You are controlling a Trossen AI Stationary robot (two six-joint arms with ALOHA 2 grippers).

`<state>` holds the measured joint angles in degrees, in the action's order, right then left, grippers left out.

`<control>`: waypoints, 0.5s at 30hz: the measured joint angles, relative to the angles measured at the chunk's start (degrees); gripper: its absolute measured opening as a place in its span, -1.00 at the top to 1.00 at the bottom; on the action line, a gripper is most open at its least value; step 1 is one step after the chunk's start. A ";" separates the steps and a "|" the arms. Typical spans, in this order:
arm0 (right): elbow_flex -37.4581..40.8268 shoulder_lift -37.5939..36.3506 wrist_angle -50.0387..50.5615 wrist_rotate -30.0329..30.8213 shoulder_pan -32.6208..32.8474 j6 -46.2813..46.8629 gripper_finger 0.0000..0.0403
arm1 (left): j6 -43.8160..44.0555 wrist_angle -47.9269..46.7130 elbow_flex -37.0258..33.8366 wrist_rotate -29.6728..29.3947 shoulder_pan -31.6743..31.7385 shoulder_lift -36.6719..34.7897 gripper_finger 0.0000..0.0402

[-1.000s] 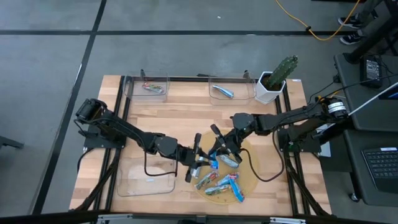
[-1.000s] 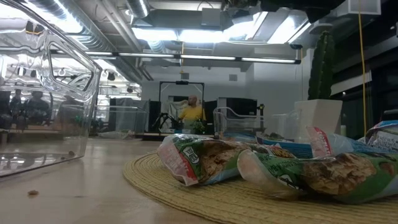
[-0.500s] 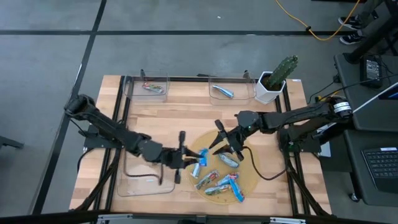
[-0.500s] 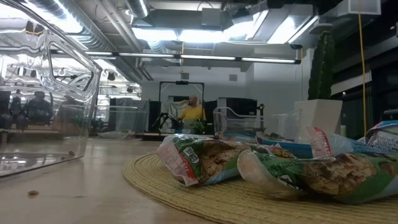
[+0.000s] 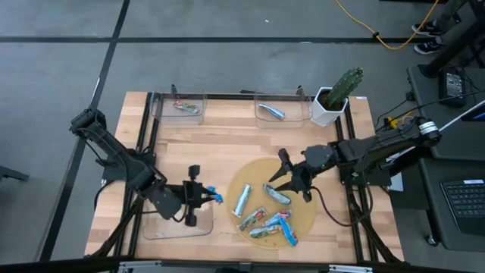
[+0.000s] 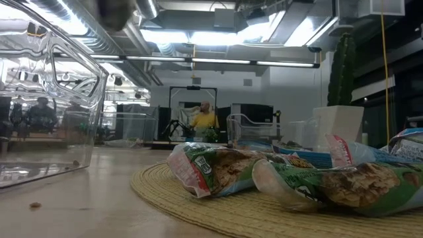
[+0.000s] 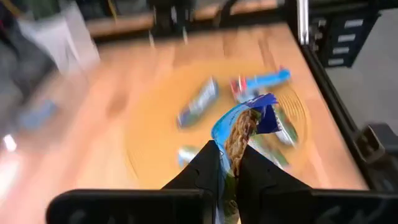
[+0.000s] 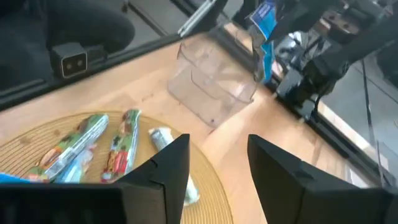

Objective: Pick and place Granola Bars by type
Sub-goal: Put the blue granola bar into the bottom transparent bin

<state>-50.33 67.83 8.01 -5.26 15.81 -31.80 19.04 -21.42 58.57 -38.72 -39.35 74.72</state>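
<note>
Over the clear tray [image 5: 178, 220] at the lower left of the high view, the left end effector [image 5: 203, 199] is clamped on a blue bar [image 5: 215, 198], fingers pinched together on the wrapper, which sticks out toward the mat. The bar hangs at the tray's right edge, so the drop likely turns on carrying it a little farther left, over the tray floor; the left arm alone is placed to do that. The left wrist view shows the blue bar [image 7: 244, 127] gripped at one end, its long axis running away from the fingers. At centre right, the right end effector [image 5: 292, 176] hovers at the upper right rim of the round woven mat [image 5: 306, 220], its fingers apart and holding nothing. Just left of it lies a silver bar [image 5: 276, 194], long axis slanting down to the right, the nearest candidate for that arm. Another silver bar [image 5: 242, 199] lies near the mat's left side, and multicoloured and blue bars [image 5: 271, 224] crowd its lower part. Two trays at the bench's top edge each hold a bar: a multicoloured one [image 5: 185, 107] left, a silver one [image 5: 270, 111] right.
</note>
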 joint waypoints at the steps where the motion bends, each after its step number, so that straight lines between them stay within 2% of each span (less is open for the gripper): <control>1: 0.00 -0.02 0.64 1.19 0.54 0.05 0.18 | 3.63 -2.36 0.00 0.52 -0.47 -0.02 0.90; 5: 0.00 0.00 1.45 4.57 1.81 0.00 0.18 | 14.26 -7.86 0.00 4.39 -1.54 -0.01 0.90; 11: 0.00 0.00 1.40 4.74 2.14 0.01 0.18 | 27.76 -15.26 0.00 10.73 -2.98 0.00 0.90; 15: 0.00 0.00 1.39 4.74 2.13 0.05 0.18 | 37.36 -22.58 0.00 12.79 -4.99 0.50 0.90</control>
<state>-50.33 67.83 9.40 -0.51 17.94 -31.75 56.40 -44.00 58.57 -25.93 -44.34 75.22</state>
